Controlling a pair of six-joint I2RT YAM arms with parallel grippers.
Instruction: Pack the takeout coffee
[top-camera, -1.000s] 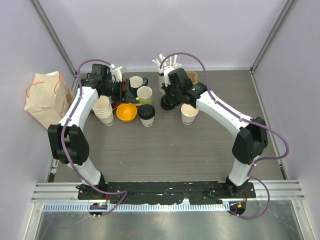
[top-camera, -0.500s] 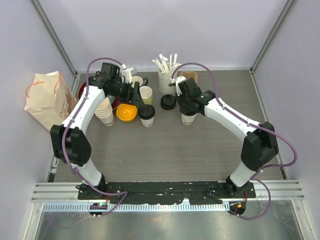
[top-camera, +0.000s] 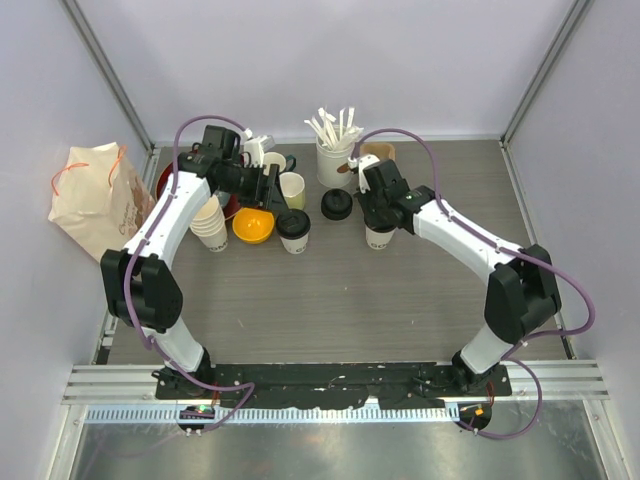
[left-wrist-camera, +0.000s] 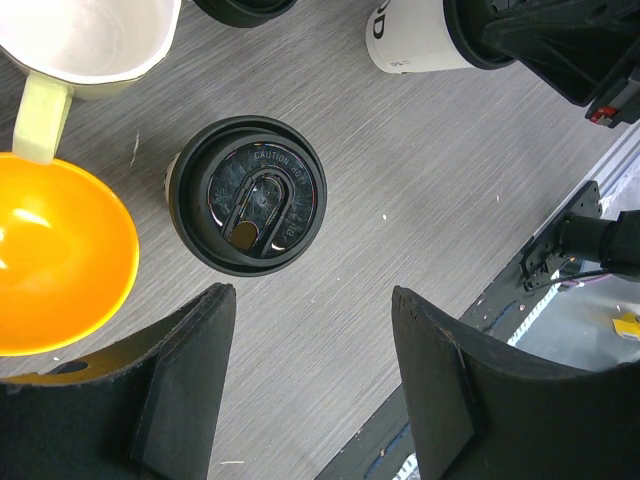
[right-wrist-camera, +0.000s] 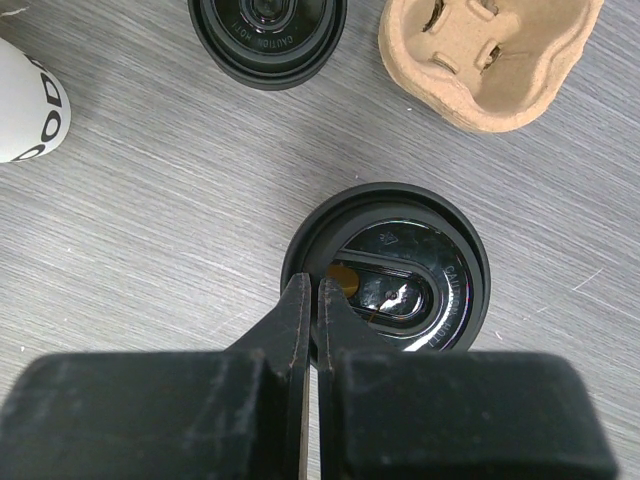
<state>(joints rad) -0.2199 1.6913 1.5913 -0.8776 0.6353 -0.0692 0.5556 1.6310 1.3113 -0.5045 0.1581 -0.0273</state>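
One takeout coffee (top-camera: 294, 231) (left-wrist-camera: 250, 195) stands lidded beside the orange bowl. My left gripper (top-camera: 268, 188) (left-wrist-camera: 312, 300) hovers above it, open and empty, with the cup just beyond its fingertips. The other takeout coffee (top-camera: 377, 238) (left-wrist-camera: 420, 45) stands to the right under my right gripper (top-camera: 380, 214) (right-wrist-camera: 310, 285). That gripper is shut, pinching the left rim of the black lid (right-wrist-camera: 395, 280), which lies over the cup's mouth. The cup's wall is hidden in the right wrist view.
A loose black lid (top-camera: 337, 205) (right-wrist-camera: 267, 30) lies between the cups, and a cardboard cup carrier (top-camera: 381, 152) (right-wrist-camera: 490, 55) behind them. Orange bowl (top-camera: 252, 224), pale yellow mug (top-camera: 291, 188), stacked paper cups (top-camera: 208, 222), stirrer holder (top-camera: 333, 152) and paper bag (top-camera: 97, 195) crowd the back left.
My right gripper moved from the loose lids to the right cup, which was lidless and now carries a black lid. The left gripper shifted right, above the other cup.
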